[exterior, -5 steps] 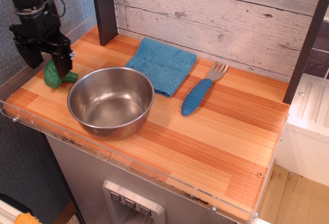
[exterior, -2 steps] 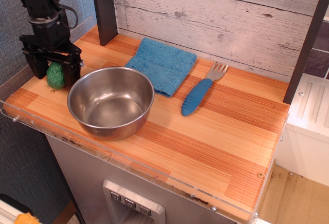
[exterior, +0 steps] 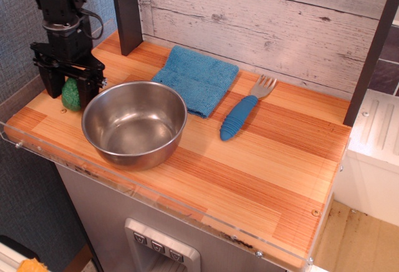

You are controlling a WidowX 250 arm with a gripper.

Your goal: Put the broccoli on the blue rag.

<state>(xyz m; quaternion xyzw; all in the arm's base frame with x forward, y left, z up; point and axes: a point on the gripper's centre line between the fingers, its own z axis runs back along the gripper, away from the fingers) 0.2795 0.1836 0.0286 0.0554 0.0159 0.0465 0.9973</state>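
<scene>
The small green broccoli [exterior: 71, 96] sits on the wooden counter at the far left, just left of the steel bowl. My black gripper [exterior: 67, 91] has come down over it, one finger on each side, jaws open around it; I see no firm grip. The fingers hide the broccoli's upper part. The blue rag [exterior: 197, 77] lies flat at the back of the counter, behind the bowl and to the right of the gripper.
A steel bowl [exterior: 134, 123] stands right beside the broccoli, between it and the rag. A fork with a ribbed blue handle [exterior: 240, 116] lies right of the rag. A dark post [exterior: 126, 11] stands behind the gripper. The counter's edge [exterior: 37, 150] is near the front left.
My gripper has moved right and down, from beside the broccoli to straddling it. The broccoli still lies on its side between the fingers, its stalk hidden.
</scene>
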